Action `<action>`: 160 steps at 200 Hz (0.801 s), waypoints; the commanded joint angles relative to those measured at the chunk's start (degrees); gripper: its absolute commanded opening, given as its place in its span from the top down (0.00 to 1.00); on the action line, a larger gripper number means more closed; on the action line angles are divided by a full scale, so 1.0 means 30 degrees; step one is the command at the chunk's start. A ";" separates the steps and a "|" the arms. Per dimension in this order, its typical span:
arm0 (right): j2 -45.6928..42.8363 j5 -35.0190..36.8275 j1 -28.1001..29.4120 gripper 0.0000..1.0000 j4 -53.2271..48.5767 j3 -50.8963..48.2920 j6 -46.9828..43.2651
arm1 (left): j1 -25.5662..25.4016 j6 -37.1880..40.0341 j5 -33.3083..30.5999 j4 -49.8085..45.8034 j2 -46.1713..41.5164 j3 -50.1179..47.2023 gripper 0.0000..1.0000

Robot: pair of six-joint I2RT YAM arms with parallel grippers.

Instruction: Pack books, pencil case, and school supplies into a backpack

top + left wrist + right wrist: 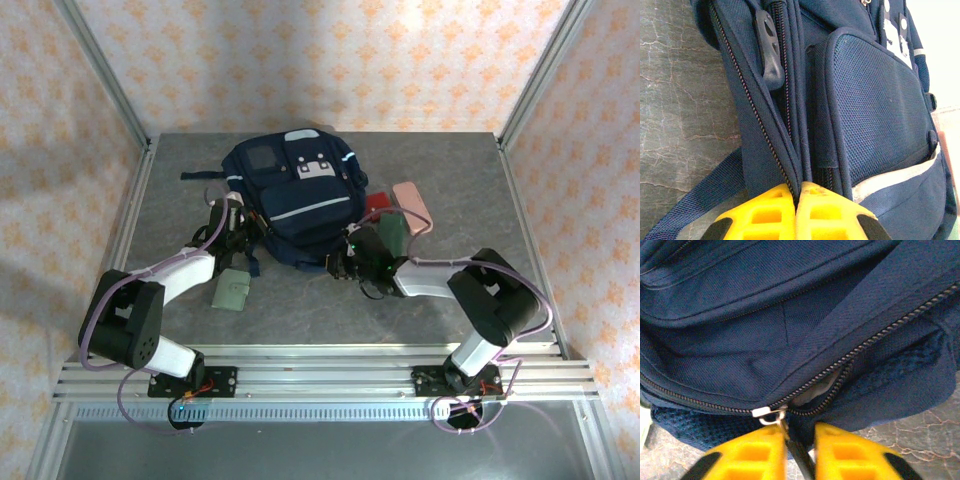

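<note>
While the left tool (797, 200) pinches the backpack (870, 100) and the right tool (800, 434) nips the zipper pull (797, 452), unzipping seems underway; next, drag it along the teeth.

overhead from behind, wrist views close on backpack (297, 205)

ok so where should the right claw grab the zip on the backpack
Take the dark pull tab hanging from the silver slider, not the slider itself. The tab is thin and flat and dangles clear of the backpack fabric, so come from the side it hangs toward, with one finger on each flat face. The right claw sits astride it there.
</note>
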 commanded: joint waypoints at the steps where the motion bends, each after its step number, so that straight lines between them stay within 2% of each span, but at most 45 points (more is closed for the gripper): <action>1: 0.0536 -0.0182 0.0207 0.89 -0.0225 0.0733 -0.0113 | -0.0079 0.0070 0.0295 0.1768 -0.0120 0.0841 1.00; 7: 0.0515 -0.0198 0.0233 0.89 -0.0301 0.0686 -0.0117 | -0.0053 0.0095 0.0255 0.1739 -0.0097 0.0871 1.00; 17: 0.0370 -0.0165 0.0294 0.97 -0.0440 0.0613 -0.0169 | -0.0050 0.0142 0.0213 0.1688 -0.0063 0.0926 1.00; 26: 0.0261 0.0071 0.0339 1.00 -0.0898 0.0616 -0.0123 | -0.0050 0.0229 0.0129 0.1554 -0.0032 0.1015 1.00; 81: -0.1897 0.1372 0.0347 1.00 -0.3809 -0.0131 -0.1119 | 0.0360 0.1734 -0.0411 0.0316 0.0542 0.2093 1.00; 109: -0.2973 0.0884 0.0917 1.00 -0.4761 0.0342 -0.1706 | 0.0380 0.2530 -0.0883 -0.0249 0.1178 0.3071 1.00; 144: -0.1769 -0.0095 0.2354 1.00 -0.4163 0.2201 -0.1376 | 0.0561 0.3752 -0.1640 -0.1279 0.2837 0.5235 1.00; 148: -0.1480 -0.0271 0.2391 1.00 -0.3893 0.2397 -0.1197 | 0.0551 0.3735 -0.1716 -0.1473 0.2954 0.5444 0.95; 160: -0.0583 -0.0672 0.2433 1.00 -0.2980 0.2928 -0.0497 | 0.0537 0.3477 -0.1623 -0.1800 0.2924 0.5719 0.65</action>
